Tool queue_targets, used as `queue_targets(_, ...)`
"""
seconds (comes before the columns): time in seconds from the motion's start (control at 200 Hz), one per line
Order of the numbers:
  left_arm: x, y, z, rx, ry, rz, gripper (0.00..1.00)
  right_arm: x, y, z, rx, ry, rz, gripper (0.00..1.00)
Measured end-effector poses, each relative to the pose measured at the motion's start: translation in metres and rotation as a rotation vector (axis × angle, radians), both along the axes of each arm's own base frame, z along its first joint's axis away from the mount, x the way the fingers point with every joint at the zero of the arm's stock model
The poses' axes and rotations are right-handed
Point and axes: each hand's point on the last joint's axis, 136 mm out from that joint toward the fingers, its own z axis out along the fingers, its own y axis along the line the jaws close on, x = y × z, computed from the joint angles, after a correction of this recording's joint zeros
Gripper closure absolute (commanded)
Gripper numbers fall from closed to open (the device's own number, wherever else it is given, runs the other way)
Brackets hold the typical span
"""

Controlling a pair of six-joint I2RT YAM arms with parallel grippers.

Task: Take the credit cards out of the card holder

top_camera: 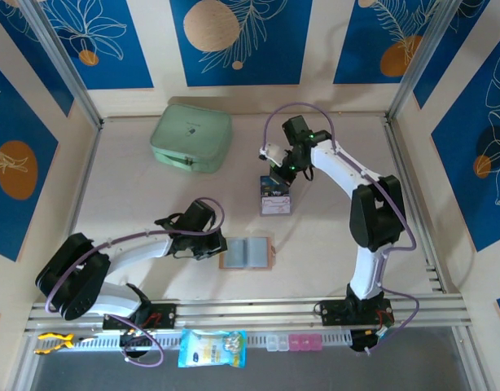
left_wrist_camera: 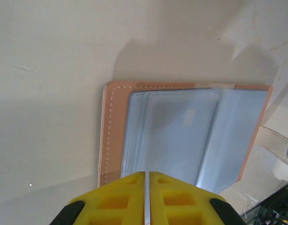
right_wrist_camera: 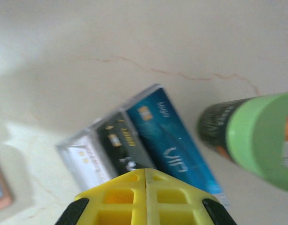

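**Hazard: Closed Jaws Sweeping Loose Items**

Finds right gripper (right_wrist_camera: 145, 174) closed on nothing, low over credit cards (top_camera: 275, 199) fanned at centre of top view, green-capped cylinder (right_wrist_camera: 256, 140) just beside. Finds left gripper (left_wrist_camera: 147, 177) closed at left edge of open card holder (top_camera: 246, 253), lower centre. Risks nudging cards or toppling cylinder; cannot confirm pockets empty.

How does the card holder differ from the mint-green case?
The card holder lies open and flat, pale blue inside a pinkish-brown rim; the mint-green case is closed. The card holder is smaller and thinner than the case. The card holder lies toward the near edge; the case lies far back. Both rest on the table.
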Motion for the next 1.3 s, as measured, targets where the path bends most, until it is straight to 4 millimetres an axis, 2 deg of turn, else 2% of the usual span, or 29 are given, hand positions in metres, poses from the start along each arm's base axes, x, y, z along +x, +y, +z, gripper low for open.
queue_targets(0.215, 0.000, 0.001, 0.001, -0.002, -0.008, 0.002, 0.90, -0.044, 0.020, 0.020, 0.178, 0.135, -0.224, 0.98)
queue_targets(0.315, 0.001, 0.002, 0.001, -0.001, -0.015, 0.005, 0.91, -0.065, 0.032, 0.022, 0.240, 0.224, -0.334, 0.99)
queue_targets(0.53, 0.001, 0.003, 0.001, 0.002, -0.026, 0.010, 0.91, -0.127, 0.068, 0.000, 0.295, 0.446, -0.479, 0.98)
queue_targets(0.64, 0.001, 0.005, 0.002, 0.001, -0.036, 0.014, 0.91, -0.150, 0.079, -0.014, 0.304, 0.539, -0.536, 0.98)
queue_targets(0.835, 0.000, 0.007, 0.001, 0.003, -0.036, 0.016, 0.93, -0.166, 0.082, -0.029, 0.299, 0.658, -0.665, 0.97)
queue_targets(0.97, -0.002, 0.009, -0.002, 0.008, -0.029, 0.015, 0.94, -0.170, 0.087, -0.028, 0.317, 0.696, -0.692, 0.87)
queue_targets(1.11, -0.004, 0.009, -0.006, 0.014, -0.016, 0.013, 0.95, -0.182, 0.092, -0.037, 0.307, 0.738, -0.699, 0.79)
queue_targets(1.3, -0.007, 0.008, -0.013, 0.017, 0.011, 0.005, 0.94, -0.193, 0.099, -0.050, 0.277, 0.770, -0.703, 0.75)
